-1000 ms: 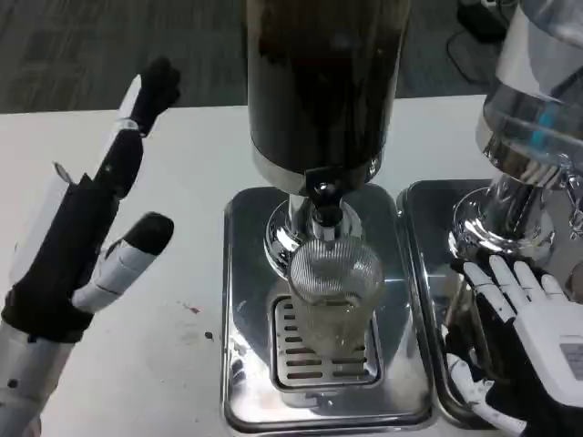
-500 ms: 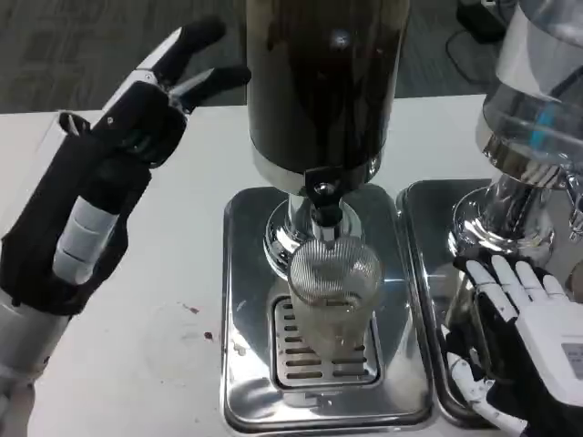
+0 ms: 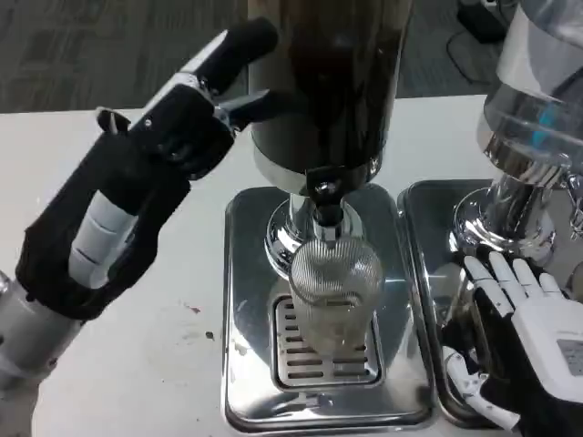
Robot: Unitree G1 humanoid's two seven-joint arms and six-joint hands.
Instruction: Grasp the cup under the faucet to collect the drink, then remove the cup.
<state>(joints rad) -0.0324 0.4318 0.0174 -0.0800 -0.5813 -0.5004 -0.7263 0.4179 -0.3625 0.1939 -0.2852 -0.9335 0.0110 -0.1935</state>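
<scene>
Cup (image 3: 333,291), clear and ribbed, stands upright on the slotted grate (image 3: 314,350) of a shiny steel drip tray (image 3: 246,364), right below the faucet (image 3: 326,214) of the dark drink dispenser (image 3: 323,82), and neither hand touches it. Starting at the left edge of the white tabletop (image 3: 155,364), the left hand (image 3: 137,196) hangs above the surface with its dark palm turned to the camera, its fingers (image 3: 228,50) stretched apart and reaching toward the dispenser's dark tank; it holds nothing, and whether the fingertips touch the tank cannot be told. Below it a few small dark specks mark the tabletop near the tray's left rim. The tray sits near the front edge, at the middle, with the dispenser's chrome base at its back. To the right a second steel tray (image 3: 428,273) lies just beside the first, carrying another dispenser (image 3: 533,118) with a clear tank and chrome foot. The right hand (image 3: 519,319) rests low over that second tray near the front right corner, white back up, fingers straight and slightly spread, gripping nothing. Beyond the tabletop's far edge lies grey carpeted floor (image 3: 91,45).
</scene>
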